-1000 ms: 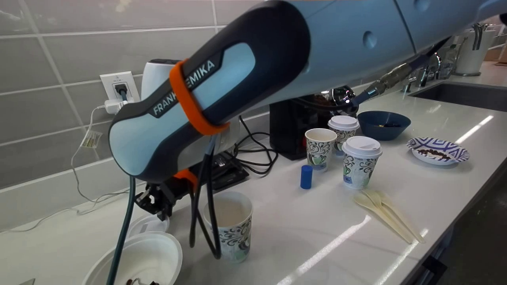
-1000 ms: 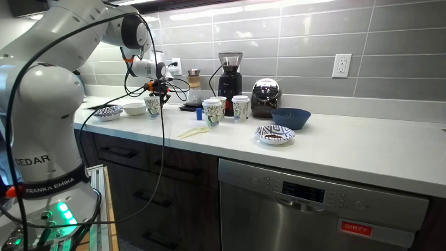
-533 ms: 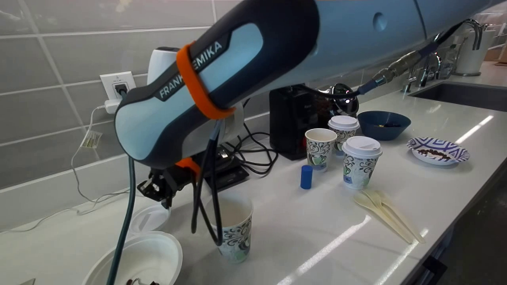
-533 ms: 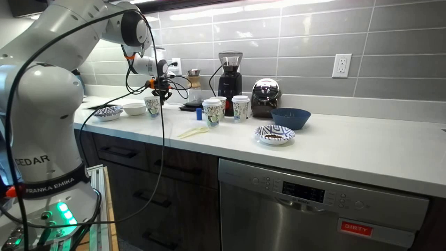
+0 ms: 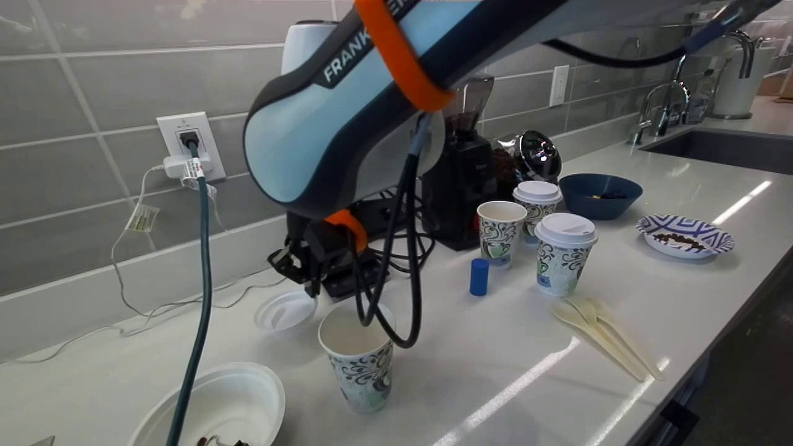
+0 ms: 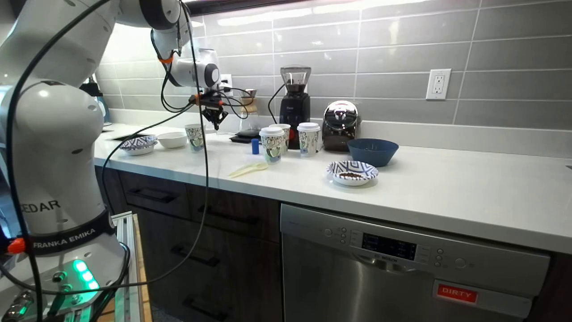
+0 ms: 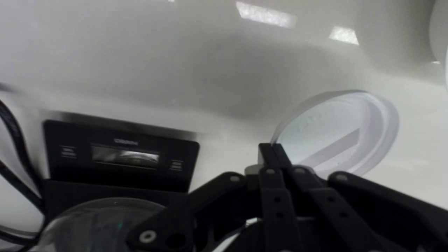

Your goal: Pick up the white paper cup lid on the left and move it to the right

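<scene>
My claw (image 7: pixel 274 148) pinches the lid (image 7: pixel 325 134) by its edge (jaws together); a cup (image 5: pixel 361 375) stands near, on the bench (image 5: pixel 458 353).

The black jointed end effector (image 6: pixel 217 127) hangs above the glossy white surface (image 6: pixel 469 192), near a tapered white patterned paper cup (image 6: pixel 194 138).

The lid (image 5: pixel 284 313) (hand (image 7: pixel 273 148) too) moved away from the white bowl (image 5: pixel 248 396).
</scene>
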You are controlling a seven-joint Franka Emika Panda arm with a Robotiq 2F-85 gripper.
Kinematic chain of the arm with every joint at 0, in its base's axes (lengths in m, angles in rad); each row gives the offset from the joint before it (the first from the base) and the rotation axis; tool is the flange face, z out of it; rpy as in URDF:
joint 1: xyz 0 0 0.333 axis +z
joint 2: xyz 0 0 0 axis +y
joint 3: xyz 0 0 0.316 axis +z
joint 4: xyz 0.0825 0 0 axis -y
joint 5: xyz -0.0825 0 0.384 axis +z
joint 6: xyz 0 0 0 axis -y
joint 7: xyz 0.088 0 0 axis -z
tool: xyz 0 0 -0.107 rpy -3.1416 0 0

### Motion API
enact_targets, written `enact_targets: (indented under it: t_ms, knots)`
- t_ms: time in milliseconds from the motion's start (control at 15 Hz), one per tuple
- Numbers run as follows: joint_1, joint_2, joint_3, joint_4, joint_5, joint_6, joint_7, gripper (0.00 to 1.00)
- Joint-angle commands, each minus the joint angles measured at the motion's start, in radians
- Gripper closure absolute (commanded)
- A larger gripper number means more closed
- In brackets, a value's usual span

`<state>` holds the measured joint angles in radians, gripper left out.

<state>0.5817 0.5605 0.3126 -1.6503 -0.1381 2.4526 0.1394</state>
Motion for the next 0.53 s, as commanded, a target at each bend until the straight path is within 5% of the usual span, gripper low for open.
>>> enact_targets:
  t_ms: [0, 467]
  knots:
    - [-0.018, -0.189, -0.040, -0.234, 0.029, 0.099, 0.128, 1.00]
    - [-0.030, -0.410, -0.114, -0.486, -0.028, 0.143, 0.461, 1.00]
